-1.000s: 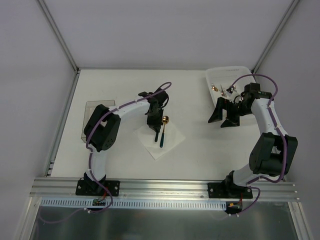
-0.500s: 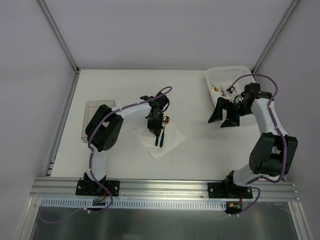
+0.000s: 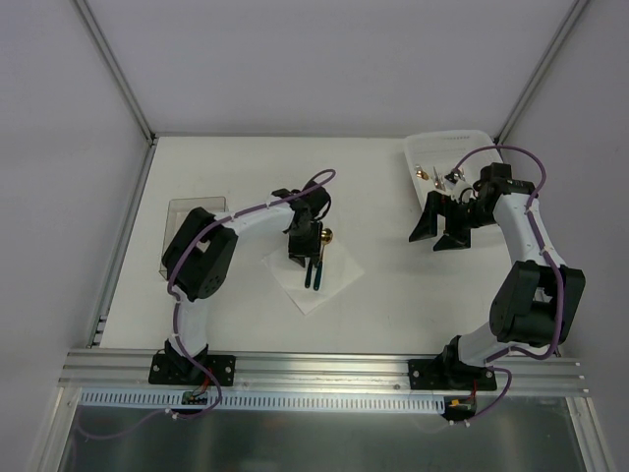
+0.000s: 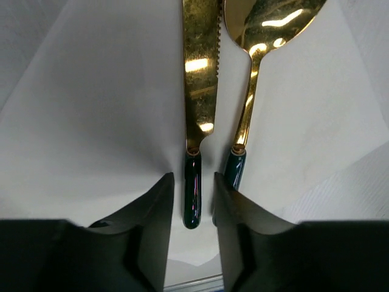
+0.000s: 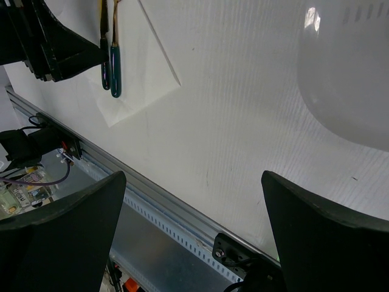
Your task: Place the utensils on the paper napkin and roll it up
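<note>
A white paper napkin (image 3: 329,285) lies mid-table. On it lie a gold spoon (image 4: 261,30) and a gold knife (image 4: 200,79), side by side, both with dark green handles. My left gripper (image 4: 192,201) is low over the napkin; its fingers (image 4: 155,225) straddle the knife's handle end with a small gap on each side, slightly open. In the top view it sits at the napkin's far edge (image 3: 303,246). My right gripper (image 3: 439,234) is wide open and empty, above the table in front of the tray. More utensils (image 3: 432,175) lie in the white tray (image 3: 472,147).
A clear container (image 3: 182,221) stands at the left. The metal rail (image 5: 164,213) runs along the near table edge. The white tray's rim (image 5: 346,73) shows in the right wrist view, as do the napkin (image 5: 146,67) and the utensils' handles (image 5: 115,67).
My left gripper has shifted a little toward the near edge over the napkin, and the knife now lies beside the spoon. The right arm has not moved.
</note>
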`<action>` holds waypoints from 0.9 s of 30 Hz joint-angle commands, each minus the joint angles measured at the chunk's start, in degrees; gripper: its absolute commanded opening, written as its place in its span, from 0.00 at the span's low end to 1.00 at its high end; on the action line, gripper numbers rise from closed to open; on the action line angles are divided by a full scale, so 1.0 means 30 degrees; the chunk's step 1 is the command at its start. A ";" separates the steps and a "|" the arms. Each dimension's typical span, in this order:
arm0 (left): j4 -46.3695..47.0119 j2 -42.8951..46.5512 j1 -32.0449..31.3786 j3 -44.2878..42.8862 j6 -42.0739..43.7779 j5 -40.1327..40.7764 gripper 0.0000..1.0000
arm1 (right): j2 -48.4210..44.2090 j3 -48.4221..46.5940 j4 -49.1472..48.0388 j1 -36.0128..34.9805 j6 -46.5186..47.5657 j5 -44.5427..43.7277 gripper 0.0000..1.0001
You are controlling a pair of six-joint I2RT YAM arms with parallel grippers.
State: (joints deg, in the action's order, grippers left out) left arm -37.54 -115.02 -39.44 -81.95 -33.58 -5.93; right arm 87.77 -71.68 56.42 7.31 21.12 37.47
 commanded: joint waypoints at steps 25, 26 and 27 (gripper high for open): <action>0.2959 1.7324 0.0461 1.0290 0.4281 -0.0455 0.30 | 0.2095 0.0453 -0.3450 -0.7323 0.0165 0.0521 0.51; 0.3020 1.7799 0.0577 1.0557 0.3961 -0.0512 0.31 | 0.1164 0.1210 -0.4065 -0.7939 0.0281 -0.0905 0.51; 0.3079 1.8442 0.0985 1.0879 0.3494 -0.0744 0.31 | 0.0546 0.1681 -0.5551 -0.9482 0.0544 -0.1992 0.51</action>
State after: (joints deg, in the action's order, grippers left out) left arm -32.10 -65.21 -37.54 -51.51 -23.20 -7.25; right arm 95.50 -70.00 47.16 -13.98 21.10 38.02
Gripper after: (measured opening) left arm 0.304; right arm 0.511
